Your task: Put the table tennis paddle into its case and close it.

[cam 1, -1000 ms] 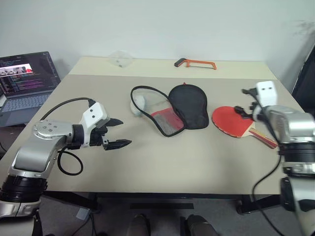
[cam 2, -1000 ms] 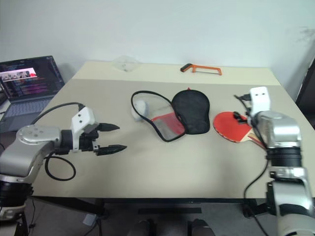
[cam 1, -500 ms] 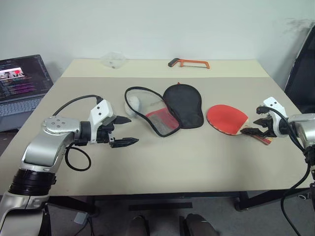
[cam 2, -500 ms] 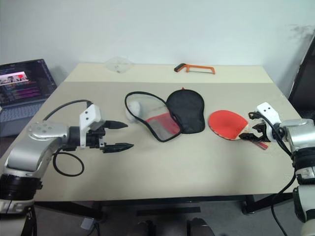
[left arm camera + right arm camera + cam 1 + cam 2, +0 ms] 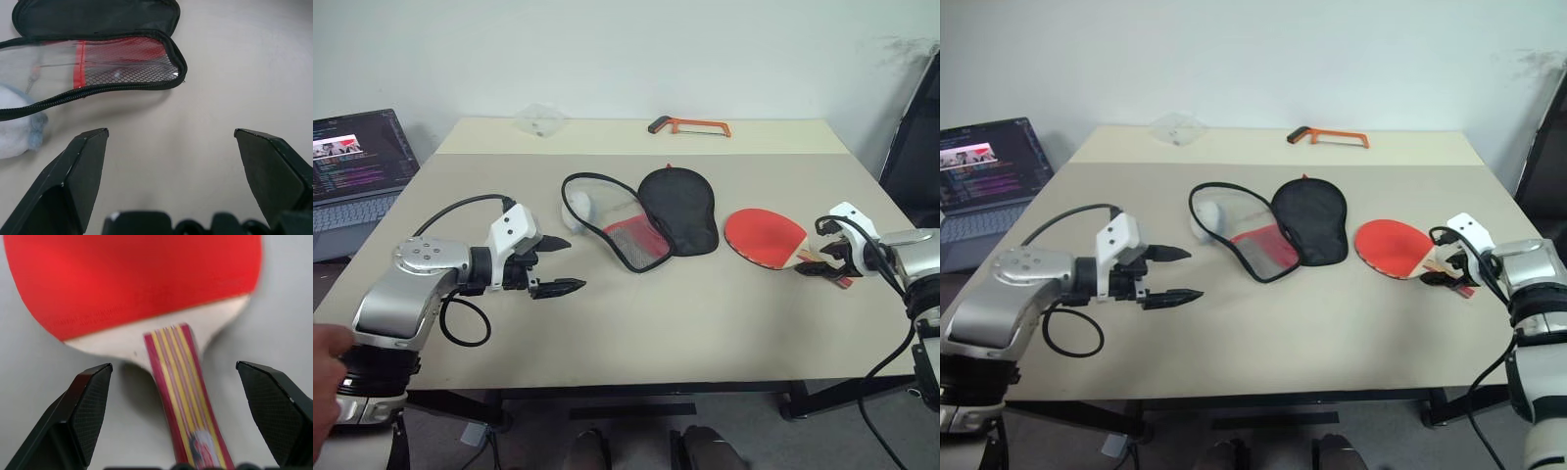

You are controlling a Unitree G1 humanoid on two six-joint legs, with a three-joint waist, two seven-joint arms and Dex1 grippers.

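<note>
**Right end effector lined up on the paddle handle, ready to grasp**

At the far left a laptop [image 5: 357, 162] stands beside the table [image 5: 636, 333], and a person's hand [image 5: 328, 377] shows at the near left edge. The left end effector [image 5: 551, 276] hovers over bare table with its fingers wide and empty, pointing toward the case [image 5: 651, 215]. The case lies in the middle, unzipped, the black half on the right and the red mesh half on the left, with a small white plush object [image 5: 579, 208] touching its left rim. Right of it, close but apart, the table tennis paddle [image 5: 769, 238] lies flat, red face up, with its handle pointing to the near right.

The right end effector [image 5: 173, 406] is wide, with the striped handle between its fingers and nothing gripped yet. I think it should close on the middle of the handle, then lift before sliding left.

The handle is near the right table edge, so there is little room there. The near half of the table is free. An orange hacksaw [image 5: 690, 125] lies far back, well apart.
</note>
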